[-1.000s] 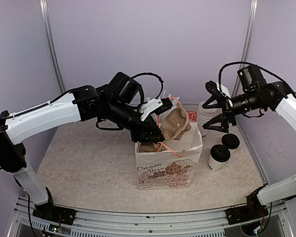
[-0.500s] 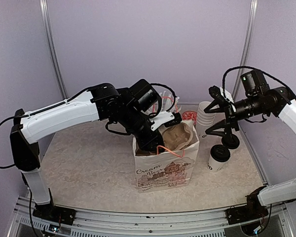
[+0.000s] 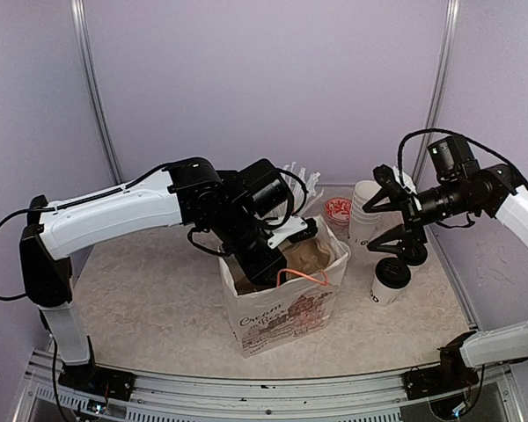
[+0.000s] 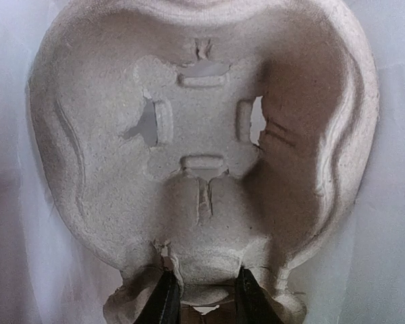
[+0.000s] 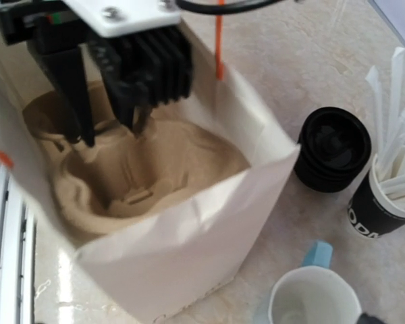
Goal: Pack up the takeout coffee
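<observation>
Two takeout coffees stand right of the bag: one white cup with a black lid (image 3: 391, 280), and a second (image 3: 414, 254) behind it, partly covered by my right gripper. My left gripper (image 3: 266, 264) is down inside the white paper bag (image 3: 282, 312), shut on the middle of a brown pulp cup carrier (image 3: 306, 255). In the left wrist view the carrier (image 4: 202, 135) fills the frame and the gripper (image 4: 206, 304) pinches its narrow middle. The right wrist view shows the left gripper (image 5: 111, 135), the carrier (image 5: 142, 175) and the bag (image 5: 189, 250). My right gripper (image 3: 389, 216) hangs wide open and empty above the cups.
A stack of plain white cups (image 3: 365, 211) and a red round thing (image 3: 338, 209) stand behind the bag. The right wrist view shows a black stack of lids (image 5: 332, 148), a black cup of white sticks (image 5: 385, 196) and a light-blue mug (image 5: 314, 300). The bag leans left.
My left gripper has pushed the carrier from above the bag's mouth down into it. The bag has shifted and tipped left. My right gripper has stayed open, dropping slightly toward the cups.
</observation>
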Available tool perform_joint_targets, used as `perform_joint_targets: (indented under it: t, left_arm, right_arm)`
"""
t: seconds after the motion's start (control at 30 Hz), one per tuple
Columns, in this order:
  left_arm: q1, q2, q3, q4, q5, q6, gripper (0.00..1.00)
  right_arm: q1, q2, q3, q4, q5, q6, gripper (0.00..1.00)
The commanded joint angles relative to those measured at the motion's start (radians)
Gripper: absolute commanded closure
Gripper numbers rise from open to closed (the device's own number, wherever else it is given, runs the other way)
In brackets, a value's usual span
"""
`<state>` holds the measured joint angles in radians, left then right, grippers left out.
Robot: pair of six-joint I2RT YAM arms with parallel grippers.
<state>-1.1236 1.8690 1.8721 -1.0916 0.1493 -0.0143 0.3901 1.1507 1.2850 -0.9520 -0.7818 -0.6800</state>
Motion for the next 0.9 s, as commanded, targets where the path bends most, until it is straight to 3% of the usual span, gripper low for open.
perform_joint_targets:
  t: [0.0,0.33,0.87]
  left_arm:
    - [-0.004,-0.049,-0.031,-0.059,-0.034,-0.114,0.81]
    - [-0.003,0.033,-0.027,-0.134,-0.069,-0.231,0.81]
    - [-0.003,0.132,-0.035,-0.117,-0.125,-0.233,0.78]
  right_arm:
    - [-0.009,-0.033,-0.032,0.027,-0.040,-0.007,0.06]
    - [-0.008,-0.053,-0.112,0.075,-0.091,-0.007,0.06]
    - [-0.009,-0.032,-0.123,0.075,-0.113,-0.022,0.07]
